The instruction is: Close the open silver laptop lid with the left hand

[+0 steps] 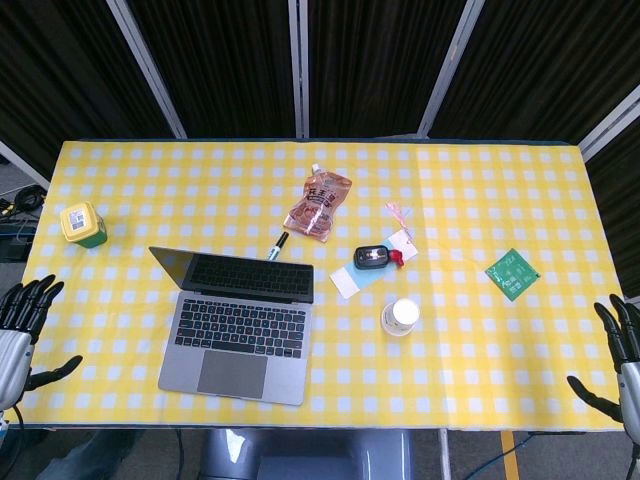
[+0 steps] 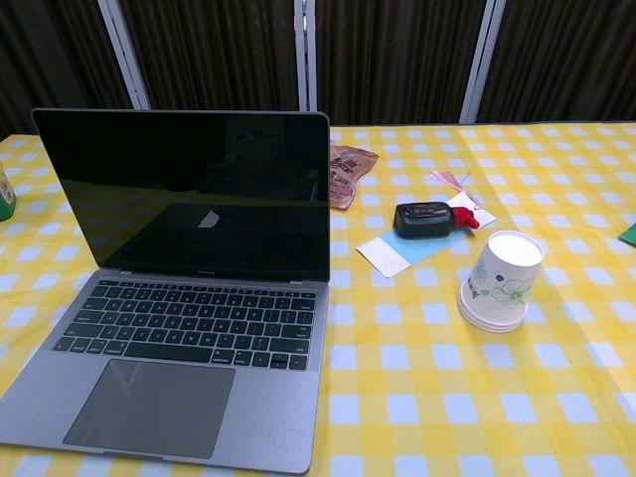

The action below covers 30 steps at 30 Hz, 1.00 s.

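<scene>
The silver laptop lies open on the yellow checked table, left of centre, its dark screen standing upright and its keyboard facing me. My left hand hovers at the table's left edge, well left of the laptop, fingers spread and holding nothing. At the right edge, far from the laptop, my right hand has its fingers apart and is empty. Neither hand shows in the chest view.
A green-and-yellow tub stands at the far left. Behind the laptop lie a marker and a snack pouch. To its right are a black bottle on paper, a white paper cup and a green packet.
</scene>
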Available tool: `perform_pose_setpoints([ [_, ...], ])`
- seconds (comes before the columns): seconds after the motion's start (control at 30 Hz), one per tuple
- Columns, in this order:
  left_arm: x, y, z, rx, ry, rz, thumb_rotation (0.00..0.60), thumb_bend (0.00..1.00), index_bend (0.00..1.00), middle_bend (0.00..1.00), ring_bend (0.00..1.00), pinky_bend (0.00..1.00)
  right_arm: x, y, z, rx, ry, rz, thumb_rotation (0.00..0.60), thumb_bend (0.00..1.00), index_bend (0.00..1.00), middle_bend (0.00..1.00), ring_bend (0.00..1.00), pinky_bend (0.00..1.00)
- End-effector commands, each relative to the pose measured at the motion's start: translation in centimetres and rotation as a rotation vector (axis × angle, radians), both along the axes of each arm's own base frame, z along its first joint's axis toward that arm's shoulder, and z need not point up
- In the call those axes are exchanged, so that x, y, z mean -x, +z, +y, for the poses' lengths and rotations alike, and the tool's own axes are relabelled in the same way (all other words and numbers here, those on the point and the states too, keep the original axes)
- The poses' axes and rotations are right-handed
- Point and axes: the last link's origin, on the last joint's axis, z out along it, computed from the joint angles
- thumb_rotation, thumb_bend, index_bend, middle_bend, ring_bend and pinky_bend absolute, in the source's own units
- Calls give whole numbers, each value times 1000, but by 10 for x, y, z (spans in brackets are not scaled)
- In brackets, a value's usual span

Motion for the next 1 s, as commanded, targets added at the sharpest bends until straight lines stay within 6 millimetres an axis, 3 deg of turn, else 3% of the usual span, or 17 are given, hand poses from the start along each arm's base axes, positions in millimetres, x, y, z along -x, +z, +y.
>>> perform_pose_setpoints([
  [0.03,1,0,-1,2,-3,2,600,0,0,0,0,0,0,0,0,-1,0,1,600,0,32,0,0,0],
  [0.2,1,-2,0,37,-6,3,600,1,0,0,0,0,-1,0,2,-8,1,9,600,0,32,0,0,0],
  [0.27,0,-5,5,64,-11,-4,600,71,0,0,0,0,-2,1,2,-6,1,7,600,0,32,0,0,0],
  [0.33,-8,-10,20,116,-34,-10,600,240,0,0,0,0,-3,1,3,-6,2,7,600,0,32,0,0,0],
  [0.47,-37,-13,55,187,-111,0,600,683,0,0,0,0,-4,0,0,-11,2,8,600,0,32,0,0,0],
  [0.6,-73,-12,93,233,-169,34,600,962,0,0,0,0,-3,-2,-3,-16,-7,11,600,0,32,0,0,0],
  [0.77,-115,-17,133,276,-211,37,600,1000,12,0,0,0,3,-5,-7,-27,-36,17,600,0,32,0,0,0],
  [0.83,-134,-28,151,327,-228,46,600,1000,26,0,0,0,5,-5,-9,-26,-50,21,600,0,32,0,0,0],
  [1.0,-150,-45,169,398,-220,70,600,1000,116,8,15,13,9,-4,-12,-20,-71,24,600,0,32,0,0,0],
])
